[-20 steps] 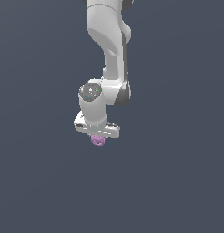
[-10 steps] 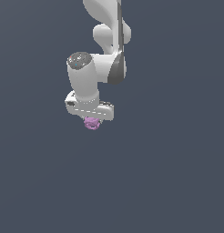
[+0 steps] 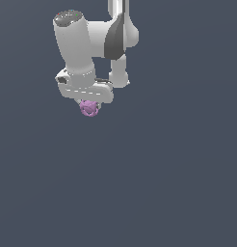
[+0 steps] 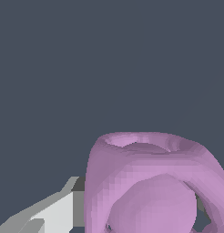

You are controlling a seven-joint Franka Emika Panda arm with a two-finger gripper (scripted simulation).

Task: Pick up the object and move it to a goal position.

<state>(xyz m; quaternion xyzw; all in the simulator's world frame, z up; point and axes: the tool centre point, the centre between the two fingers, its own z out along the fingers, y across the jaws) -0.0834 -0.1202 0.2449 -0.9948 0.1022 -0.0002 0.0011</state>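
Flat slate-grey background is filling both views, with no surface or goal marker showing. I am carrying the object [image 3: 89, 108] tucked directly under my gripper [image 3: 88, 105], my fingers closed on it; in the wrist view one finger [image 4: 57, 214] is pressing against its side [image 4: 145, 186]. To do this carry well, I judge I should be keeping the squeeze steady and moving smoothly, without jerks. The lump is rounded, so no long axis is evident; its ringed end is facing away from my palm.
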